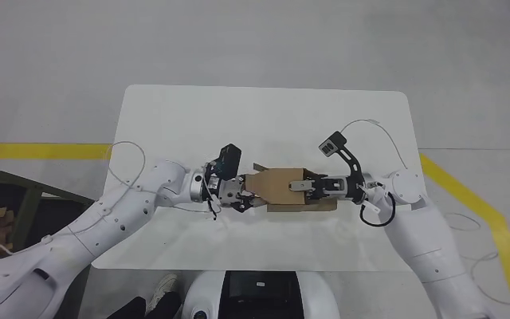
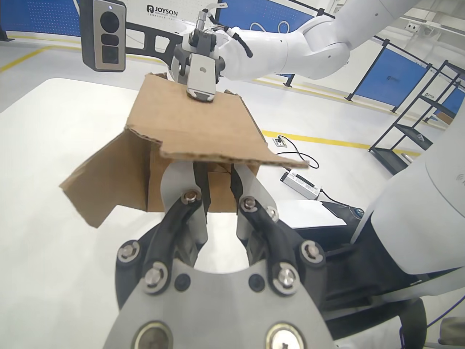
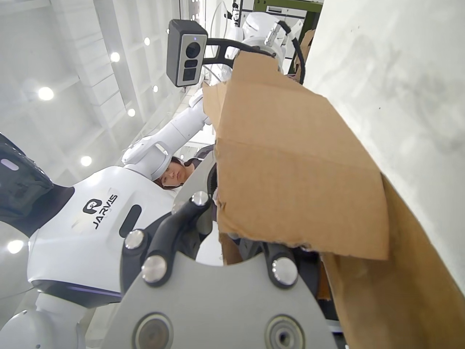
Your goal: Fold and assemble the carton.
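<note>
While the right pincer [image 1: 296, 186] clamps the carton [image 1: 275, 180], fold flaps [image 2: 98, 190] along creases. Grip unclear for the left pincer [image 2: 216, 179].

The hall around me
Grey floor [image 1: 239, 40] with yellow lines [image 1: 48, 150], blue partitions [image 2: 254, 1] (black racks [image 2: 416, 136] beside), round ceiling lights [image 3: 45, 93].

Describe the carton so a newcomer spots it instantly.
Find the white rectangular table, then the two white arms meeting over its middle. Between the left claw and right claw is the brown corrugated cardboard carton, half folded with loose flaps: the only brown thing on the table.
</note>
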Motion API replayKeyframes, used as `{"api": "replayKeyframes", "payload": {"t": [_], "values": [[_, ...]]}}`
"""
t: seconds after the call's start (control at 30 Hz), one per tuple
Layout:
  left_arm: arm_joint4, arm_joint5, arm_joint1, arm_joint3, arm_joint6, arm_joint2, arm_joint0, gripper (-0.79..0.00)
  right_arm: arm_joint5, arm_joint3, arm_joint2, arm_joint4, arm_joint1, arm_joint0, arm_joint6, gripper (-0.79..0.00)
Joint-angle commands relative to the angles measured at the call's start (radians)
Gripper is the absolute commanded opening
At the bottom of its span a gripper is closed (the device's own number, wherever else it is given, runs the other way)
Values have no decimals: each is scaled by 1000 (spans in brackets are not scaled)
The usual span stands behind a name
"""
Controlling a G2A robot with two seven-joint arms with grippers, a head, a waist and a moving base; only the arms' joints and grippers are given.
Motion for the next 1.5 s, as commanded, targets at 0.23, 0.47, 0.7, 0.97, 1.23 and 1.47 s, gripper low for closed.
{"api": "replayKeyframes", "payload": {"t": [0.23, 0.47, 0.7, 0.97, 1.23, 1.47], "values": [[-34, 14, 29, 47, 45, -116, 73, -603, -7, 25, 17, -5, 4, -8, -8, -785], [-33, 41, 64, 50, 34, -224, 143, -625, 0, 8, 1, -20, 5, -13, 14, -785], [-32, 61, 56, 34, -38, -257, 153, -603, 9, -21, -48, -34, -3, -13, 18, -785], [-42, 22, 19, 27, -98, -238, 139, -594, 3, -15, -42, -29, -3, -3, -5, -785], [-5, 0, 7, -22, -96, -248, 169, -613, 1, -8, -35, -26, -3, 0, -17, -785], [0, 0, -10, -12, -113, -253, 177, -625, -1, -16, -44, -21, -5, 3, -16, -785]]}}
